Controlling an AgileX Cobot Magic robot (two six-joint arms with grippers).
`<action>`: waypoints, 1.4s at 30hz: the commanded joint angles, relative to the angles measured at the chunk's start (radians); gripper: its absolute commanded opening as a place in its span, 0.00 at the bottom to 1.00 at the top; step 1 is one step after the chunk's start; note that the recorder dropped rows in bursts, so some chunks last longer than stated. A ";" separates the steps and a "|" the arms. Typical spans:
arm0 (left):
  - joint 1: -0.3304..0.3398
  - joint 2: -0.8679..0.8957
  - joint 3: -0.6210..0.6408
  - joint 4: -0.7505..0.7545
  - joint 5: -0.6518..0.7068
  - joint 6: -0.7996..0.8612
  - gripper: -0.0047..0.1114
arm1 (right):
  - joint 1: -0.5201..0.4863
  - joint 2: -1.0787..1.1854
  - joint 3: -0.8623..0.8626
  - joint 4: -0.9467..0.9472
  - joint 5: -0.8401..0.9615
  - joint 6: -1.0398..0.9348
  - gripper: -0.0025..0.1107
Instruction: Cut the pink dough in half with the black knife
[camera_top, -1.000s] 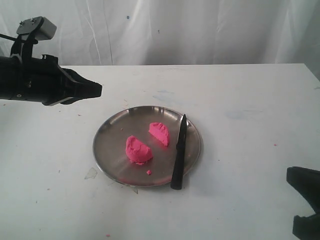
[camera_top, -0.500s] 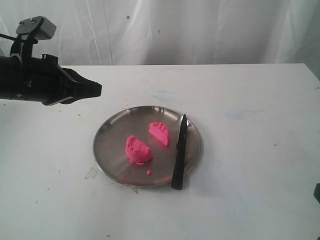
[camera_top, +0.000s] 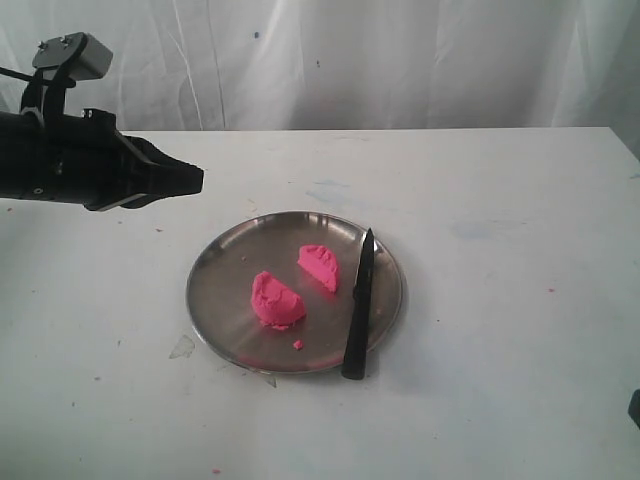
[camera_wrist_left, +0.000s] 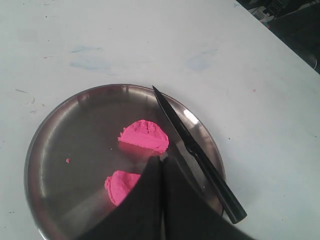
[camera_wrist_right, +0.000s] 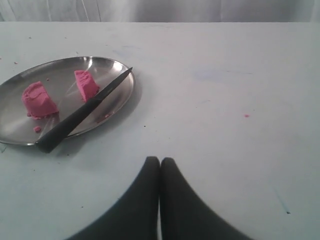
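- The pink dough (camera_top: 297, 285) lay in two halves; the black knife (camera_top: 358, 305) rested on the plate (camera_top: 215, 290).
- Both grippers, left gripper (camera_wrist_left: 161, 167) and right gripper (camera_wrist_right: 160, 167), were clenched empty; best retreat without touching anything.

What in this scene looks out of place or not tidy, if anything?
Only small things. A tiny pink crumb lies loose on the steel plate near the two pink dough halves. The black knife rests on the plate's edge, its handle end sticking out over the rim. Nothing looks spilled or damaged.
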 joint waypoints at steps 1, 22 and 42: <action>0.002 -0.009 0.008 -0.023 0.008 -0.005 0.04 | -0.008 -0.006 0.010 -0.061 -0.039 -0.029 0.02; 0.002 -0.009 0.008 -0.023 0.006 -0.005 0.04 | -0.008 -0.006 0.010 -0.053 -0.048 -0.093 0.02; 0.002 -0.038 0.010 -0.023 0.004 -0.005 0.04 | -0.008 -0.006 0.010 -0.053 -0.048 -0.093 0.02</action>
